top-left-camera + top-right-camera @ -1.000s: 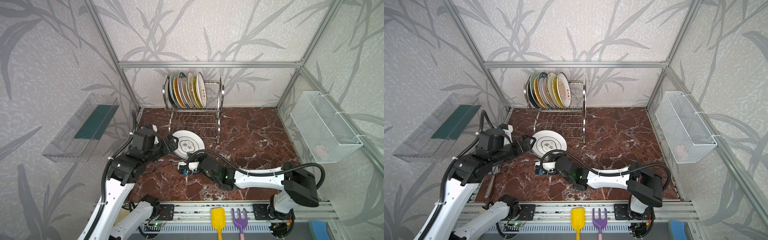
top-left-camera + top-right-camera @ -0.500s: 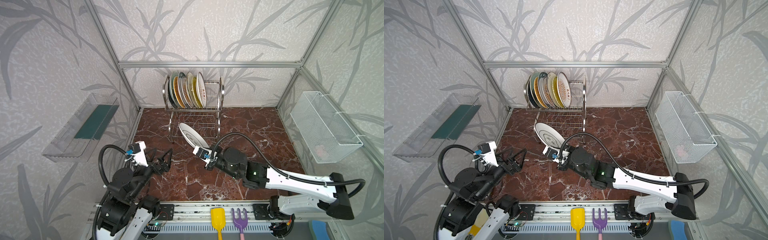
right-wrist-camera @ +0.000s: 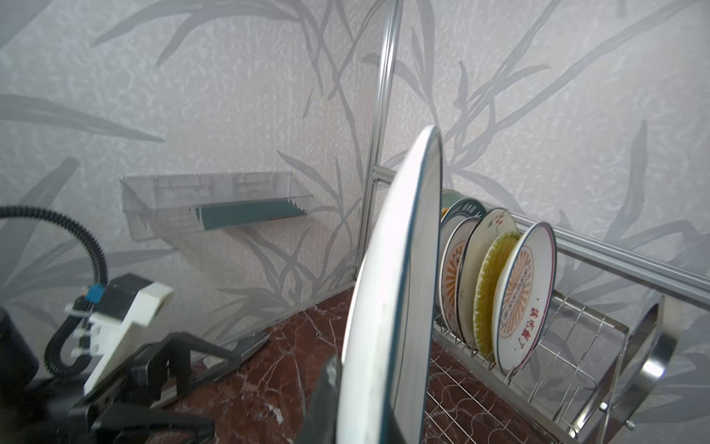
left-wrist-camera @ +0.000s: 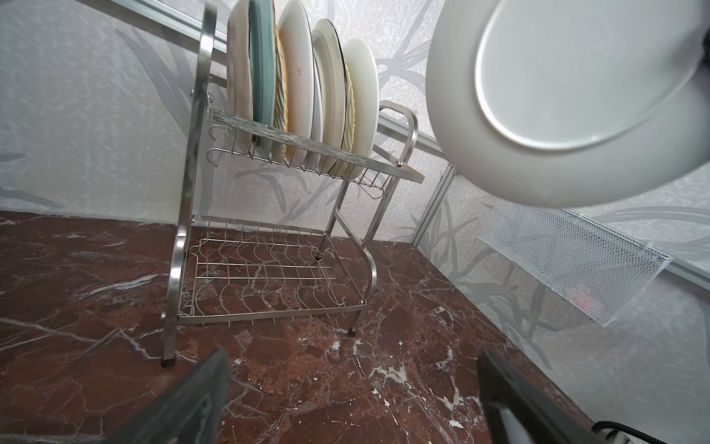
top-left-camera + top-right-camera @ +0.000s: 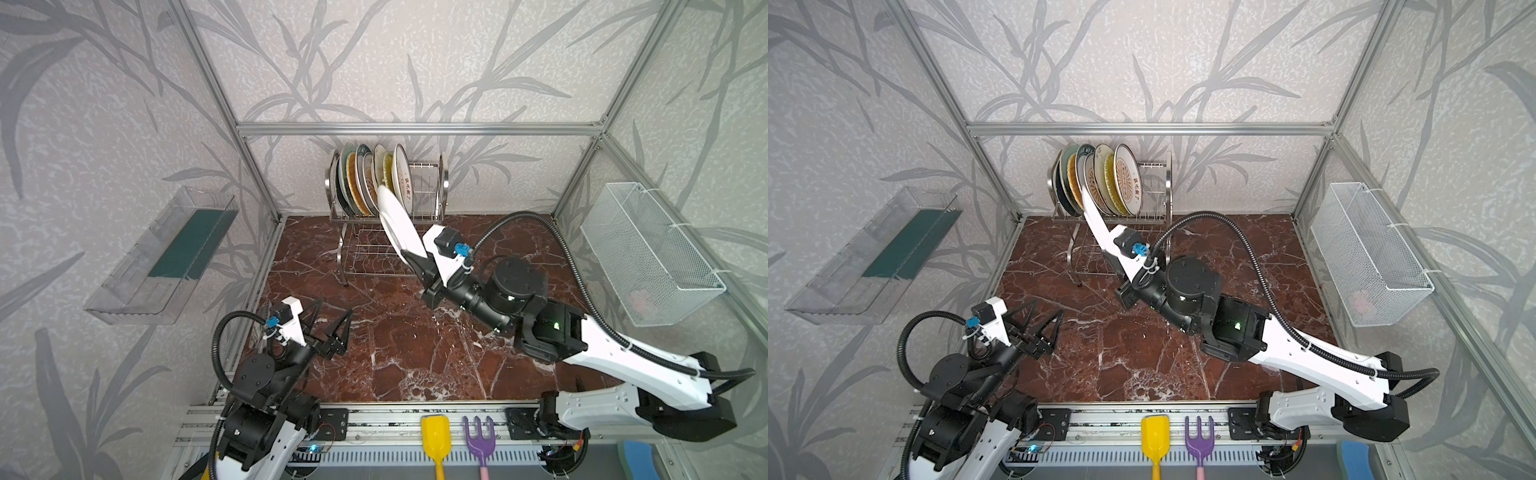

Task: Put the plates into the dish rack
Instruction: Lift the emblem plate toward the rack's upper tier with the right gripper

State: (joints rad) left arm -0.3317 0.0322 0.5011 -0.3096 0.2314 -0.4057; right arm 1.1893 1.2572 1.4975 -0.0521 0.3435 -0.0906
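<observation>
The right tool (image 5: 419, 266) is clamped tight on the lower edge of the teal-rimmed white plate (image 5: 397, 224), yet its fingers hardly show. In both top views the plate and the wrist camera housing cover them. In the right wrist view only one dark, blurred finger (image 3: 326, 396) appears beside the plate, which the frame edge cuts off. The plate rises edge-on beyond the fingertips, tilted, so its face cannot be read. The left wrist view gives only its plain underside (image 4: 568, 96), cropped at the frame.

Ahead and to the right of this tool stands the dish rack (image 5: 445, 183). Its upper tier is packed with racked plates (image 5: 361, 183) that overlap too much to count. In both top views the held plate's upper rim overlaps them, but the left wrist view shows a gap between it and the rack.

The left tool (image 5: 336, 306) hangs spread wide with nothing in it, high over the counter (image 5: 395, 353), well short of the rack ahead of it.
</observation>
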